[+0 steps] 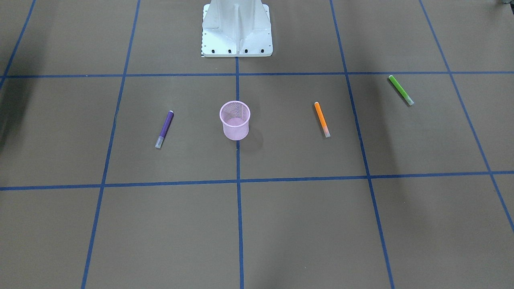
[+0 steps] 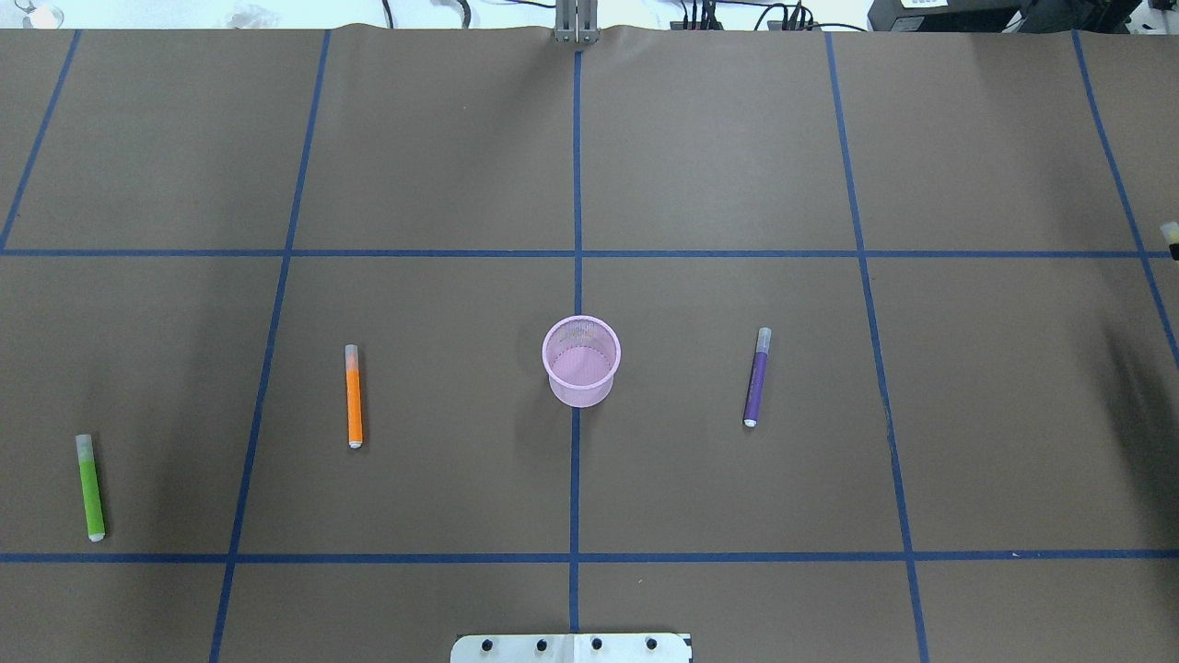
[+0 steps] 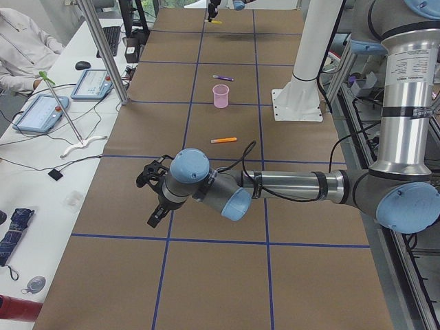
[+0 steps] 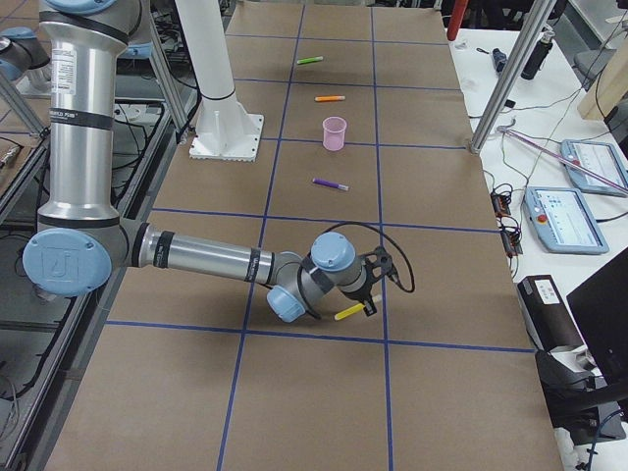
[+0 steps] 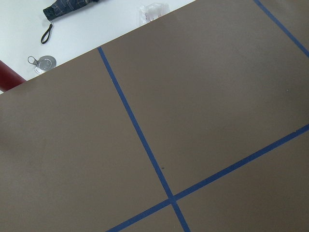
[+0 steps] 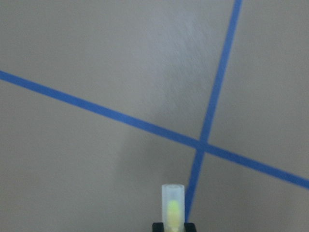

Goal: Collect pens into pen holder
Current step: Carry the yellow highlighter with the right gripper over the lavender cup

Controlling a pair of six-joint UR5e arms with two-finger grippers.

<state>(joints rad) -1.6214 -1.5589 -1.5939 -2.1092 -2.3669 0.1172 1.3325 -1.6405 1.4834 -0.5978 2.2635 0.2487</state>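
The right gripper (image 4: pixel 365 299) is clamped on the yellow pen (image 4: pixel 348 312). From the wrist camera I see the pen's pale cap poking out ahead of a black finger part, above a crossing of blue tape lines. That arm reaches low over the right end of the table (image 2: pixel 737 138), well apart from the pen holder (image 2: pixel 580 394).

The left gripper (image 3: pixel 150 199) hangs high over the opposite end, and from here I cannot tell how its jaws stand; its own camera sees only brown paper and tape.

The pink mesh holder stands upright on the centre line. The purple pen (image 2: pixel 756 378) lies flat on the robot's right of it, the orange pen (image 2: pixel 354 396) on its left, and the green pen (image 2: pixel 90 488) farther left.
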